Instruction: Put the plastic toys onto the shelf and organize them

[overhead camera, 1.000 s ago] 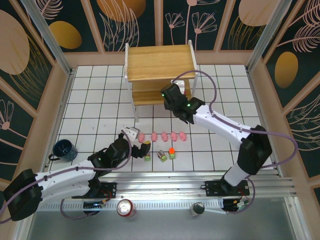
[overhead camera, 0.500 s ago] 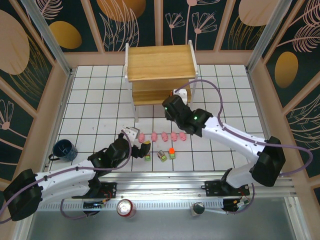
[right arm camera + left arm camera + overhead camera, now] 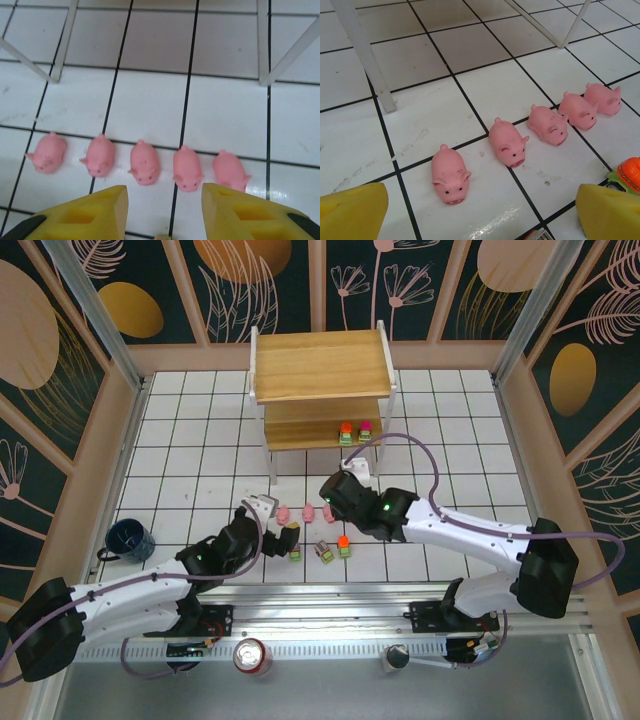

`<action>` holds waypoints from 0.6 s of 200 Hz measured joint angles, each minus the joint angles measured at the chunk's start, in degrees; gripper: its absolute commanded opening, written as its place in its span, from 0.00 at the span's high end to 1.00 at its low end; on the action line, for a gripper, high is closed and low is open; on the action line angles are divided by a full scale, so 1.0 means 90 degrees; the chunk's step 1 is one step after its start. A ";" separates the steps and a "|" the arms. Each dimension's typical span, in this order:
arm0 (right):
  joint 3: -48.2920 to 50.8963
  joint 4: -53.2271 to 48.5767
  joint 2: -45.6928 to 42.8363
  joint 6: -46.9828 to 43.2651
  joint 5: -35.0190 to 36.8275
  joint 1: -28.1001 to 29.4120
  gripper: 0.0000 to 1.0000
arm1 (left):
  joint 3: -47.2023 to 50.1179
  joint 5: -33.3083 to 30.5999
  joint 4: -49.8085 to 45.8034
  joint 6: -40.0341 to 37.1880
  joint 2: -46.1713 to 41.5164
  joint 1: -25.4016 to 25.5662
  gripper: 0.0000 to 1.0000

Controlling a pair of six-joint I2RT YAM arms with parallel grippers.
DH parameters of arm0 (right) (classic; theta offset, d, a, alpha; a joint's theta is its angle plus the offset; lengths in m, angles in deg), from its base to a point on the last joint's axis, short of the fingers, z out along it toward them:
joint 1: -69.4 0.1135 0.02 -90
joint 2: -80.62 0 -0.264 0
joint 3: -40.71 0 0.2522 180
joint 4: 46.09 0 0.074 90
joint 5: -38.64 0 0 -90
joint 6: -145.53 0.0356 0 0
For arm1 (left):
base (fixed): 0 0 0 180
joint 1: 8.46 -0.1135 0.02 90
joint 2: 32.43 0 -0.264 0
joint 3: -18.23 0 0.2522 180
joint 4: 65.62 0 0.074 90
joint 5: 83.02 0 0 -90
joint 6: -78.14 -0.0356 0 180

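Pigs (image 3: pixel 145 162) stand in a neat row on the bench (image 3: pixel 190 420).
Both jaws hang released and empty over them, the right one heading for the toy cars in front.

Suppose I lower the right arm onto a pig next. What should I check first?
1. Right gripper open and empty: ok.
2. Five pigs standing in one row: ok.
3. A single pig lined up between the right fingers: not ok, two sit ahead of the gap.
4. Left gripper away from that row: not ok, it hovers open beside the same pigs, so the arms may crowd each other.
5. Shelf lower board has room beside the two blocks: ok.
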 measured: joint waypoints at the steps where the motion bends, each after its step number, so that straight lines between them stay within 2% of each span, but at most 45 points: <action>1: 0.0007 0.0000 0.0000 0.0010 -0.0005 0.0002 0.57 | -0.0007 0.0002 -0.0002 0.0002 0.0012 0.0000 0.04; 35: 0.0313 -0.0005 0.0012 0.0304 -0.0177 0.0313 0.56 | -0.0202 0.0041 -0.0078 0.0068 0.0435 0.0000 0.04; 120: 0.0911 -0.0024 0.0102 0.1173 -0.0369 0.0950 0.54 | -0.0209 0.0172 -0.0187 0.0197 0.0469 0.0000 0.03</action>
